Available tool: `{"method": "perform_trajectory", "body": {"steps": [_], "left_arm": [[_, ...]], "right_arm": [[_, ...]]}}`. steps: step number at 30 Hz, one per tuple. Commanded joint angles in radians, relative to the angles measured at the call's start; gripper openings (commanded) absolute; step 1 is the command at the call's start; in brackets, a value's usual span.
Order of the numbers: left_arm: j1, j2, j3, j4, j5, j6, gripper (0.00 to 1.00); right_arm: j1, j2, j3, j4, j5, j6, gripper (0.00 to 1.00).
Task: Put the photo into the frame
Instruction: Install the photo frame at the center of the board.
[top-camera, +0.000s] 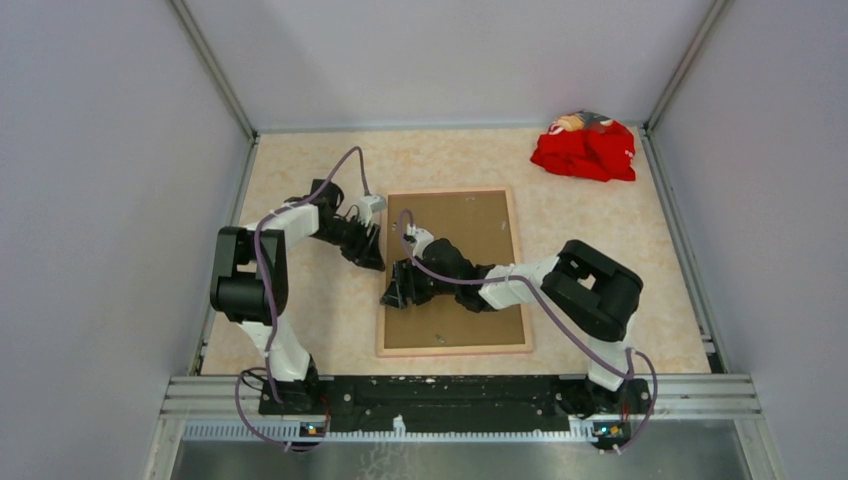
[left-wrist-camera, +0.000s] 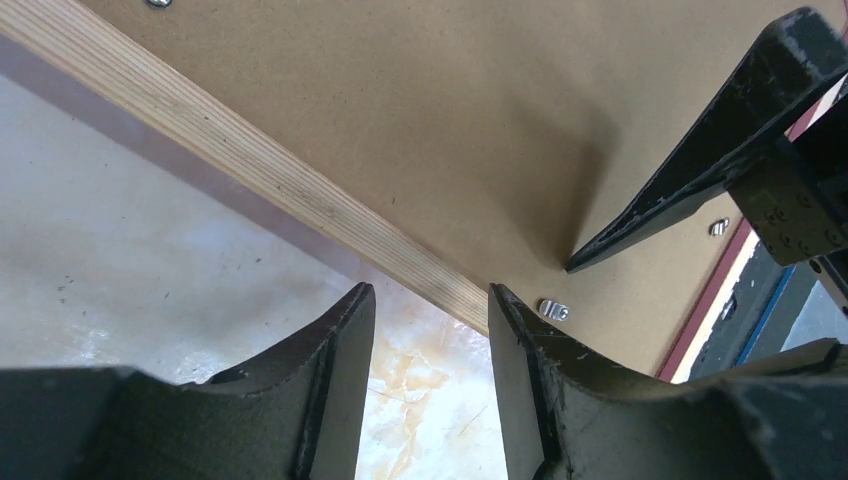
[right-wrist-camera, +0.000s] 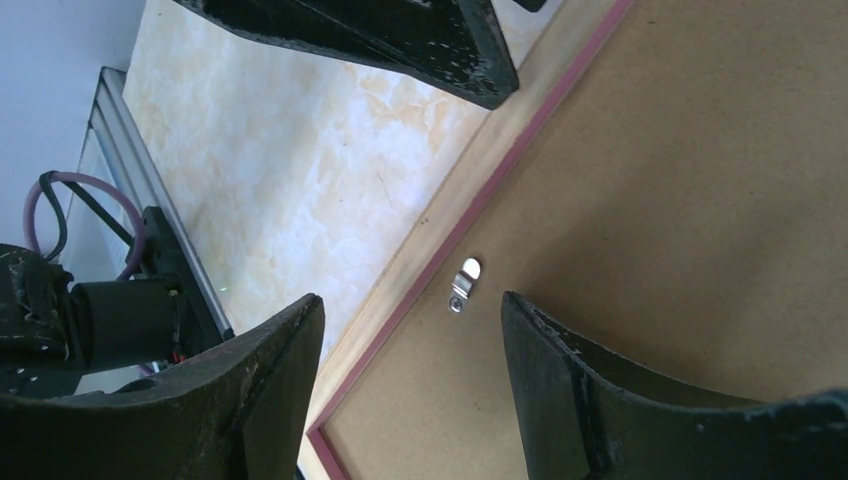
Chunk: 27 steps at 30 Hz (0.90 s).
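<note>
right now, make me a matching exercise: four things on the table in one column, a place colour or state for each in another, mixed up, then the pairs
1 cloth
2 backing board
3 frame
4 left gripper

a open, at the frame's left edge
b pale wood rim
c red, far right corner
d brown, inside the frame

Pairs: 1-c, 2-d, 3-b, 4-a
</note>
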Motion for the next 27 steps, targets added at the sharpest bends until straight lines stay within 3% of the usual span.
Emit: {"method": "perform_trajectory", "body": {"steps": [1, 13, 27], "left_arm": [[0.002, 0.003, 0.030, -0.004, 0.043, 0.002, 0.51], [0.002, 0.050, 0.025, 0.029, 0.002, -0.030, 0.34], [0.002, 0.041, 0.025, 0.025, -0.015, -0.032, 0.33]], "right_arm": [[0.022, 0.016, 0.053, 0.008, -0.008, -0.030, 0.65], [0.030, 0.041, 0.067, -0.006, -0.023, -0.032, 0.62], [0.030, 0.069, 0.096, -0.019, -0.064, -0.025, 0.59]]}}
